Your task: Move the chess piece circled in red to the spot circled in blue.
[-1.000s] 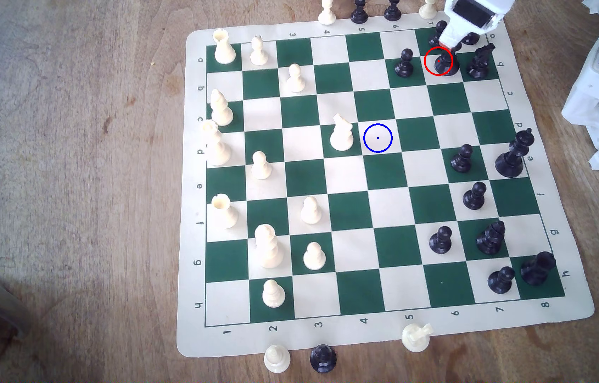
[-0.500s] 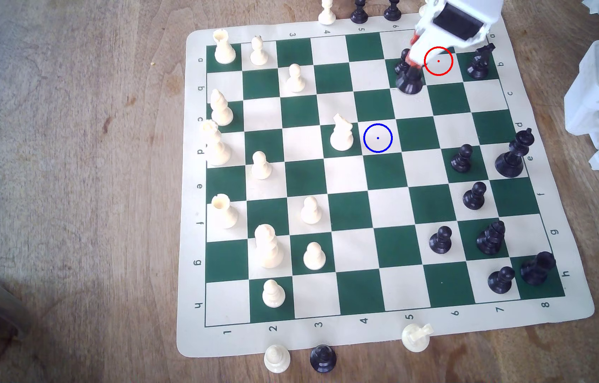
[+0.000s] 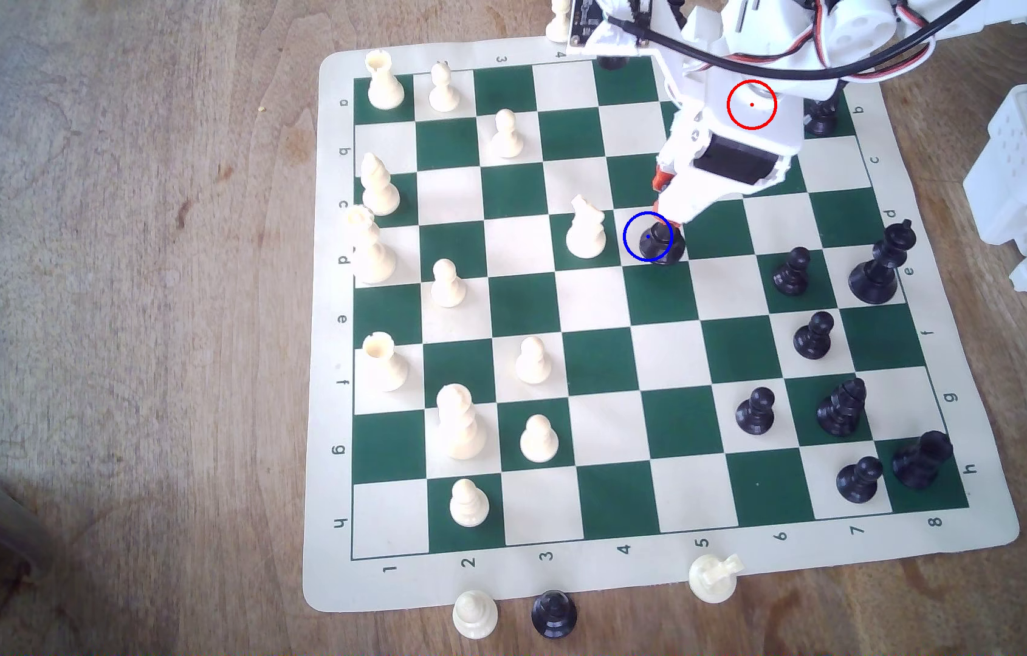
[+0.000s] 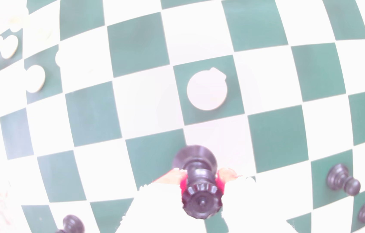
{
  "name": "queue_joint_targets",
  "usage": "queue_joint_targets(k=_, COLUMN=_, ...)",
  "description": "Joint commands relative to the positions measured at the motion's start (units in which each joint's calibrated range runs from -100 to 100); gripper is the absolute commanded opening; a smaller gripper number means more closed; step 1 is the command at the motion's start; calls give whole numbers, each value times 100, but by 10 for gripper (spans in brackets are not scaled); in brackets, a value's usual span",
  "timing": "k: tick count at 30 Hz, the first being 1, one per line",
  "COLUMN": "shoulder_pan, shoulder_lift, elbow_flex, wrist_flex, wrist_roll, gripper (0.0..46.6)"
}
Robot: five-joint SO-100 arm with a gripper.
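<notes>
The black queen (image 3: 662,243) hangs over the blue-ringed cream square (image 3: 633,243), its round base overlapping the ring's right side in the exterior view. My gripper (image 3: 665,217) is shut on its neck, the white and orange fingers coming down from the upper right. In the wrist view the queen (image 4: 200,192) shows from above, notched coronet near the lens, with red pads (image 4: 182,182) pressing both sides of its neck, gripper (image 4: 200,179) shut around it. I cannot tell whether the base touches the board. The red ring (image 3: 751,105) lies over my arm.
A white knight (image 3: 585,230) stands on the green square just left of the blue ring in the exterior view, close to the queen. Black pawns (image 3: 792,272) and the black king (image 3: 877,268) stand to the right. Captured pieces lie off the board's edges.
My gripper carried the queen from the red-ringed square down and left across the board to the blue-ringed square. The arm now stretches over the board's upper right corner.
</notes>
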State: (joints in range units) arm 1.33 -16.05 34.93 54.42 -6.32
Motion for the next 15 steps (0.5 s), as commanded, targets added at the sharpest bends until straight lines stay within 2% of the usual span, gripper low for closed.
queue_joint_targets(k=1, shoulder_pan=43, shoulder_lift=43, elbow_flex=-483, wrist_flex=-184, wrist_roll=24, gripper=2)
queue_joint_targets(k=9, shoulder_pan=254, shoulder_lift=110, elbow_flex=-438, wrist_flex=-225, wrist_roll=195, gripper=2)
queue_joint_targets(k=15, shoulder_pan=270, shoulder_lift=85, elbow_flex=-356, wrist_flex=-225, wrist_roll=210, gripper=4)
